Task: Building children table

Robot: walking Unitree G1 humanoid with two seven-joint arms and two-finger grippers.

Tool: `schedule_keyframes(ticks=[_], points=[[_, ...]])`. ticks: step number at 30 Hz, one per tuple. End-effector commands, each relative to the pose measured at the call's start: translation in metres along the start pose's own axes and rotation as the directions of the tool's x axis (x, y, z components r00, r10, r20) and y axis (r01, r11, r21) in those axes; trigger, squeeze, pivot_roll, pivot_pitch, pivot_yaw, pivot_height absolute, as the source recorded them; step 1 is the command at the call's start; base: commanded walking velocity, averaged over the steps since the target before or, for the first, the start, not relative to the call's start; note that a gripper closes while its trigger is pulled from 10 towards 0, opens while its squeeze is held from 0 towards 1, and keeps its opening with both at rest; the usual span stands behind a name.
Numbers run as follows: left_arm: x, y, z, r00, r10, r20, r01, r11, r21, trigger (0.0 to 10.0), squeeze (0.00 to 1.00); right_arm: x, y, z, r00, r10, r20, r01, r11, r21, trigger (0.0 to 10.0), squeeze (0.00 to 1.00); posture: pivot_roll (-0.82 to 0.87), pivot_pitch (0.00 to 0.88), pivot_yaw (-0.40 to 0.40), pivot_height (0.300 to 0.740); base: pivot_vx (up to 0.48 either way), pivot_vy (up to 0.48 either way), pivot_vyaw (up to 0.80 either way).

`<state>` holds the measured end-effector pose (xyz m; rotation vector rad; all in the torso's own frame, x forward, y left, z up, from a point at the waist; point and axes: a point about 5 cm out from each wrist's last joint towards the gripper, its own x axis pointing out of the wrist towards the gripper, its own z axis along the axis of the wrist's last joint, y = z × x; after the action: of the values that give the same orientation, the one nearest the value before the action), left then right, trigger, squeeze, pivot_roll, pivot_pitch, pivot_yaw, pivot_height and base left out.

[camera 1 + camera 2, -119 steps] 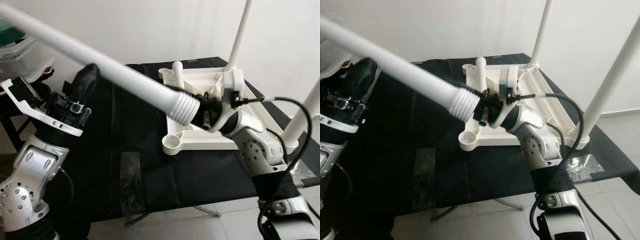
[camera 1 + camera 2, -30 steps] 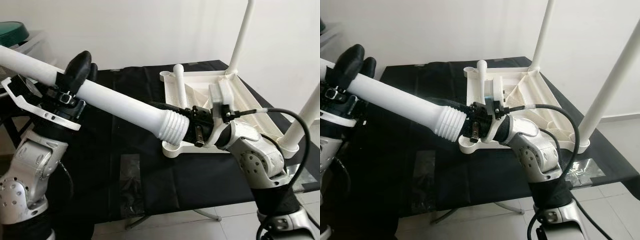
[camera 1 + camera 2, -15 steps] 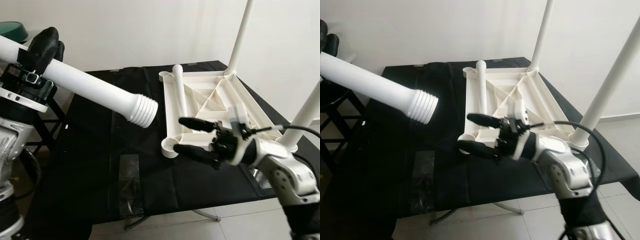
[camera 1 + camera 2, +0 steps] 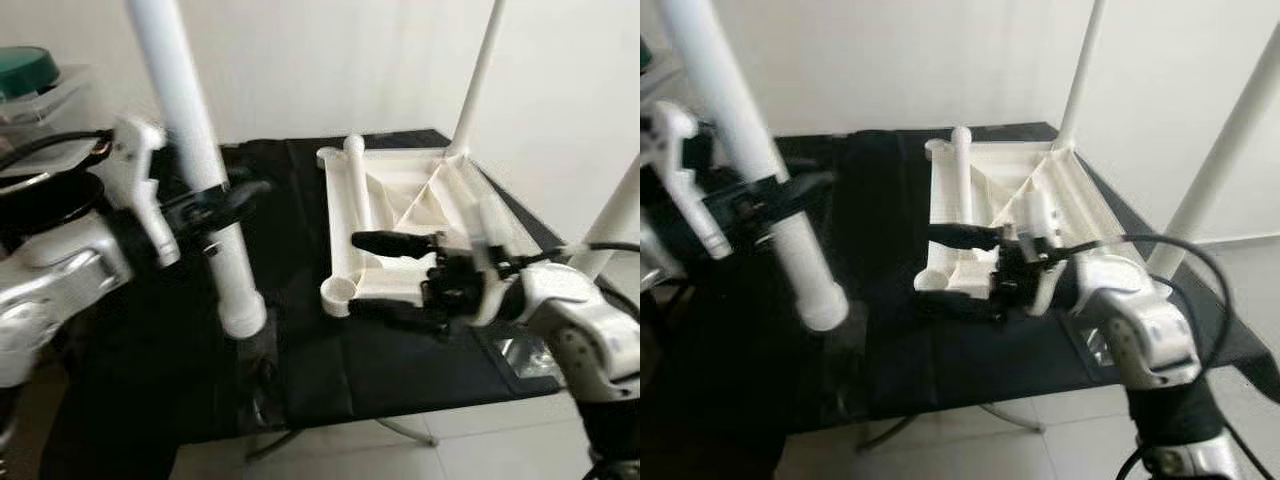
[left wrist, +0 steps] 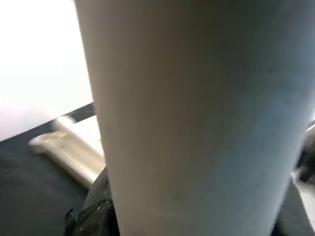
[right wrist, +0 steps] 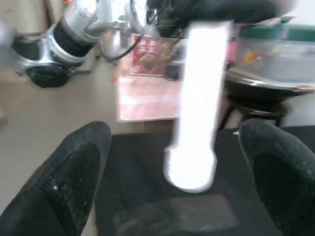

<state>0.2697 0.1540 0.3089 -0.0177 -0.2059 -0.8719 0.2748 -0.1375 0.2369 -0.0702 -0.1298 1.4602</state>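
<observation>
White table leg (image 4: 205,190) stands near-upright at left of frame, threaded end down. Inverted white tabletop (image 4: 420,215) lies at centre-right on black cloth, two legs (image 4: 478,75) rising from it.

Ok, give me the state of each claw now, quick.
Left claw: closed on the white table leg, holding it roughly upright, threaded end down.
Right claw: open, holding nothing, near the tabletop's empty corner socket.
</observation>
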Motion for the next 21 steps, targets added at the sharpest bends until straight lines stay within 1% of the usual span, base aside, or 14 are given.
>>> schedule_keyframes(ticks=[1, 3, 4, 5, 6, 10, 12, 13, 14, 15, 16, 17, 20, 21], points=[[0.005, -0.007, -0.002, 0.998, -0.056, -0.014, 0.057, 0.998, 0.01, 0.0, 0.0, 0.008, -0.001, -0.003, 0.999, 0.024, -0.025, -0.025, 1.0, -0.012, 10.0, 0.02, 0.03, 0.0, 0.02, 0.74, 0.0, 0.0, 0.0], [0.018, -0.022, -0.003, 0.987, -0.16, -0.014, 0.16, 0.987, 0.003, 0.0, 0.0, 0.031, -0.006, -0.017, 0.998, 0.031, -0.053, -0.031, 1.0, 0.005, 10.0, 0.0, 0.04, 0.0, 0.016, 0.74, 0.0, 0.0, 0.0], [0.021, -0.026, -0.001, 0.983, -0.186, -0.003, 0.186, 0.983, 0.006, 0.0, 0.0, 0.039, -0.009, -0.021, 0.998, 0.024, -0.059, -0.023, 1.0, 0.017, 10.0, 0.0, 0.04, 0.0, 0.012, 0.74, 0.0, 0.0, 0.0], [0.021, -0.026, -0.001, 0.983, -0.186, -0.003, 0.186, 0.983, 0.006, 0.0, 0.0, 0.039, -0.009, -0.021, 0.998, 0.024, -0.059, -0.023, 1.0, 0.017, 10.0, 0.0, 0.04, 0.0, 0.012, 0.74, 0.0, 0.0, 0.0], [0.022, -0.027, 0.0, 0.98, -0.201, 0.005, 0.201, 0.979, 0.022, 0.0, 0.0, 0.045, -0.01, -0.024, 0.998, 0.022, -0.061, -0.021, 0.999, 0.03, 10.0, 0.0, 0.04, 0.0, 0.012, 0.74, 0.0, 0.0, 0.0], [0.023, -0.028, 0.0, 0.978, -0.209, 0.009, 0.209, 0.977, 0.036, 0.0, 0.0, 0.048, -0.01, -0.026, 0.998, 0.022, -0.06, -0.02, 0.999, 0.038, 10.0, 0.0, 0.05, 0.001, 0.009, 0.74, 0.0, 0.0, 0.0], [0.024, -0.029, 0.0, 0.973, -0.233, 0.008, 0.232, 0.971, 0.062, 0.0, 0.0, 0.058, -0.012, -0.029, 0.998, 0.024, -0.057, -0.021, 0.999, 0.044, 10.0, 0.0, 0.05, 0.003, 0.004, 0.74, 0.0, 0.0, 0.0], [0.025, -0.03, 0.0, 0.969, -0.247, 0.007, 0.246, 0.967, 0.064, 0.0, 0.0, 0.063, -0.014, -0.03, 0.998, 0.023, -0.058, -0.021, 0.999, 0.041, 10.0, 0.0, 0.05, 0.003, 0.004, 0.74, 0.0, 0.0, 0.0], [0.025, -0.03, 0.0, 0.969, -0.247, 0.007, 0.246, 0.967, 0.064, 0.0, 0.0, 0.063, -0.014, -0.03, 0.998, 0.023, -0.058, -0.021, 0.999, 0.041, 10.0, 0.0, 0.05, 0.003, 0.004, 0.74, 0.0, 0.0, 0.0], [0.027, -0.032, -0.001, 0.964, -0.267, 0.005, 0.266, 0.962, 0.063, 0.0, 0.0, 0.07, -0.015, -0.031, 0.998, 0.022, -0.061, -0.02, 0.999, 0.035, 10.0, 0.0, 0.05, 0.005, 0.001, 0.74, 0.0, 0.0, 0.0], [0.027, -0.032, -0.001, 0.964, -0.267, 0.005, 0.266, 0.962, 0.063, 0.0, 0.0, 0.07, -0.015, -0.031, 0.998, 0.022, -0.061, -0.02, 0.999, 0.035, 10.0, 0.0, 0.05, 0.005, 0.001, 0.74, 0.0, 0.0, 0.0], [0.029, -0.036, -0.002, 0.958, -0.288, 0.004, 0.287, 0.956, 0.054, 0.0, 0.0, 0.076, -0.017, -0.032, 0.998, 0.018, -0.062, -0.017, 0.999, 0.028, 10.0, 0.0, 0.05, 0.005, 0.001, 0.74, 0.0, 0.0, 0.0], [0.032, -0.039, -0.003, 0.951, -0.31, 0.0, 0.31, 0.95, 0.05, 0.0, 0.0, 0.084, -0.016, -0.033, 0.997, 0.036, -0.071, -0.034, 0.999, 0.018, 10.0, 0.0, 0.06, 0.005, 0.001, 0.74, 0.0, 0.0, 0.0], [0.032, -0.039, -0.003, 0.951, -0.31, 0.0, 0.31, 0.95, 0.05, 0.0, 0.0, 0.084, -0.016, -0.033, 0.997, 0.036, -0.071, -0.034, 0.999, 0.018, 10.0, 0.0, 0.06, 0.005, 0.001, 0.74, 0.0, 0.0, 0.0]])
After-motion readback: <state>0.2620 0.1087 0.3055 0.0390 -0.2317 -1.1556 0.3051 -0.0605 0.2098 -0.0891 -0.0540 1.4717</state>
